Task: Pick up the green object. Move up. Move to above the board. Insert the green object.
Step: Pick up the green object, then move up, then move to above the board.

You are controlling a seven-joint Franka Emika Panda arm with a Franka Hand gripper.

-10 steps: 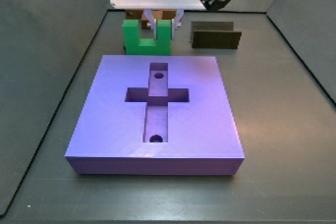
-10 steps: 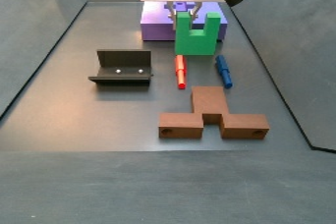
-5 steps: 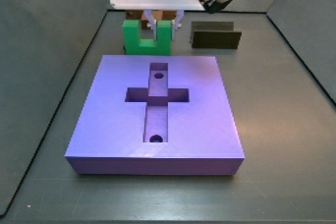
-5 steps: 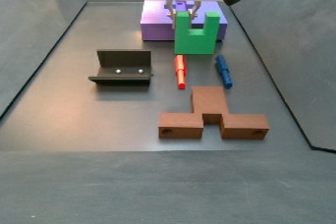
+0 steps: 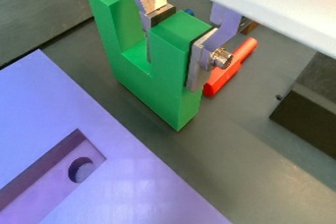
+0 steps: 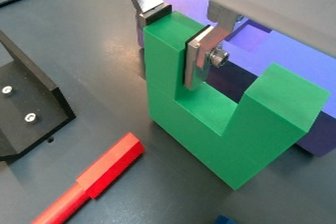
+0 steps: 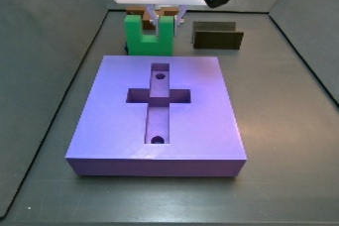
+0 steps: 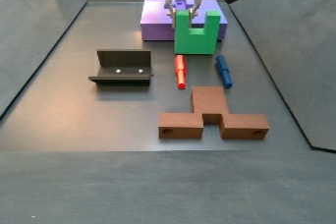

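green object (image 5: 155, 79) | gripper (image 5: 180, 33) clamps one prong | beside board (image 7: 159, 116)

Dark grey floor (image 8: 79, 169) — dim, matte.

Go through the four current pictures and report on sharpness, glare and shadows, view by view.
Both wrist views: crisp up close on the green object and gripper, even light, no glare. A side view: the board is sharp, with a soft sheen on the floor beyond it. A side view: the fixture and brown block are clear, with faint shadows.
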